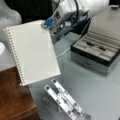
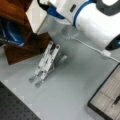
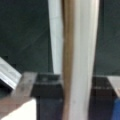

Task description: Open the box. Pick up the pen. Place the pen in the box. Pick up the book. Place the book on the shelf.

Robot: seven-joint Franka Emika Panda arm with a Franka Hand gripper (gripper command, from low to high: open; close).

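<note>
White ruled paper, spiral-bound: the book (image 1: 32, 51) hangs in the air, gripped at its top corner by the gripper (image 1: 47, 23), ruled page facing a front view. The spiral runs down the edge toward that view's left. It tilts, lower corner nearest the metal stand (image 1: 66, 101), clear of the tabletop (image 1: 100, 92)

Fingers are clenched on the book. In the wrist view you see it edge-on, a pale slab with a tan stripe (image 3: 75, 60) running straight down between them

Shelf (image 1: 15, 97): dark reddish-brown wood at a front view's bottom left, its top just under the book's lower edge there. Whether the book touches it, you cannot tell. In a front view the shelf (image 2: 17, 15) sits at top left with the book's white edge (image 2: 36, 16) beside it

Box (image 1: 96, 51): lid open, beige lining showing. Dark slim things lie in the compartments; one of them is likely the pen (image 1: 90, 44), so that part looks done. In a front view only a corner of the box (image 2: 106, 100) shows at bottom right

Handling, as judgement:
- Light, but broad and flat; a corner hold leaves the whole sheet area hanging as a lever, so expect it to swing and twist
- Covers look thin and bendy; the block stiffens it somewhat, loose pages may fan
- Paper is fairly slippery between smooth fingers; a pinch near a corner could creep
- Better hold: mid-way along a long edge, or near the spiral where the binding keeps pages together
- Not fragile, though corners crease easily if pressed against wood
</note>
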